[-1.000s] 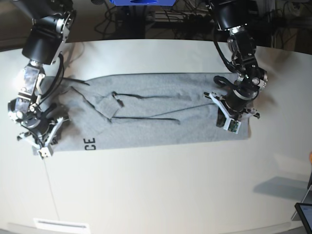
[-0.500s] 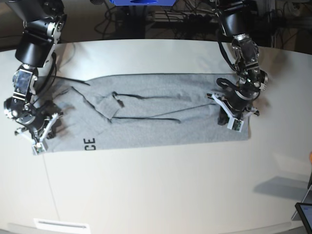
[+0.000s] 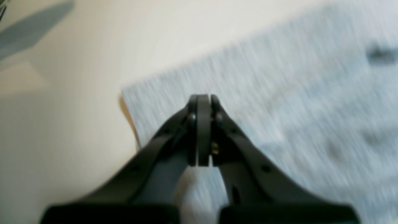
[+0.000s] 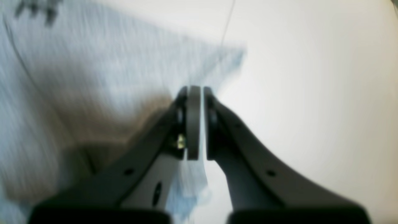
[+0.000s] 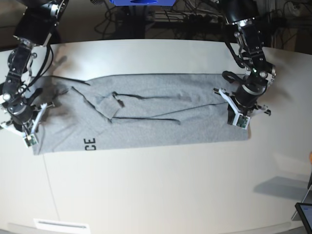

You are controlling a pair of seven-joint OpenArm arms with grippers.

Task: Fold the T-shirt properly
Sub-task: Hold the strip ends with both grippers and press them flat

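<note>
The heather-grey T-shirt (image 5: 156, 126) lies flat as a long band across the table, with black letters "CE" (image 5: 89, 144) near its front left. My left gripper (image 5: 242, 124) hovers over the shirt's right end. In the left wrist view it (image 3: 203, 96) is shut, empty, just inside the shirt's corner (image 3: 130, 93). My right gripper (image 5: 28, 139) is at the shirt's left end. Seen from the right wrist, it (image 4: 196, 88) has its pads a narrow crack apart, and an edge of the T-shirt (image 4: 93, 62) lies between the fingers below the pads.
The white table (image 5: 161, 195) runs wide in front of the shirt. A dark screen corner (image 5: 304, 214) juts in at the front right, with a grey shadow (image 5: 278, 187) beside it. Cables (image 5: 195, 19) lie behind the table. A white label (image 5: 61, 224) sits at the front edge.
My right gripper has slid left and back along the shirt's left end, and its pads have parted slightly. My left gripper has shifted a little right, still shut.
</note>
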